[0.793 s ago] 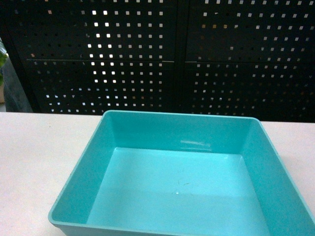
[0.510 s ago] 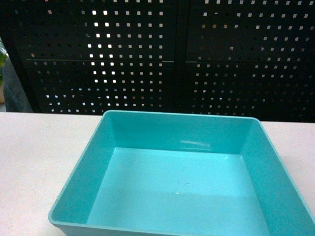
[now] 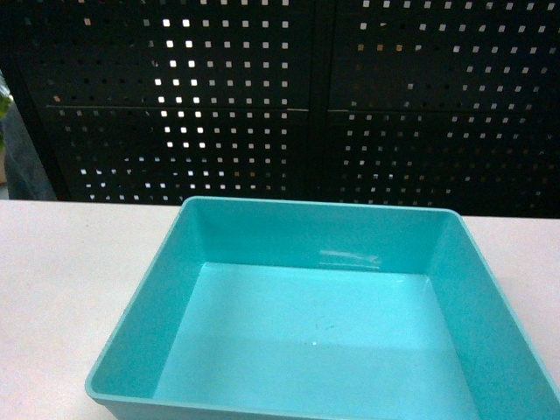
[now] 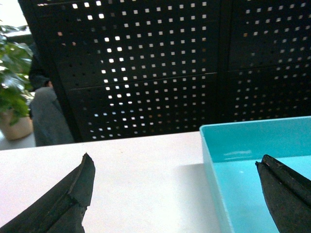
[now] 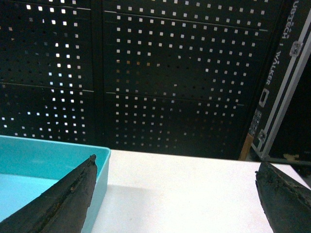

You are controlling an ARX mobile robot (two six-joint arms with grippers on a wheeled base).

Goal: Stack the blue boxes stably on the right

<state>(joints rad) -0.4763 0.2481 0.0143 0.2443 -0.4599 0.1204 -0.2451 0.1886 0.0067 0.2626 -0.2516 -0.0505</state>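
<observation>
Sitting low in the head view, from about 5 to 7 o'clock, one turquoise tub (image 3: pixel 315 341) fills the near half of the pale counter (image 3: pixel 61 289), upright, empty, its far rim square to the black perforated panel (image 3: pixel 262 96) behind. Held against the two earlier head pictures, almost nothing differs: the tub lies in the same spot with the same outline, and only the gleam on its far inner wall shifts a little, along with a dim shape at the 9 o'clock edge; so I judge that no stacking move has been made in this stretch and the task stands where it stood. Neither arm shows in the head view. The left claw (image 4: pixel 177 194) is spread wide, holding nothing, its fingertips (image 4: pixel 77 194) low at 7 and 4 o'clock of the left wrist picture, straddling the tub's left wall, with one tip over bare counter and the other over the tub's floor. The right claw (image 5: pixel 180 199) is likewise spread and empty, one tip over the tub's right corner, the other over bare counter toward 4 o'clock. A plant (image 4: pixel 12 73) stands at 9 o'clock in the left wrist picture. No second tub is visible in any view, so whether this one already sits on another cannot be told.
</observation>
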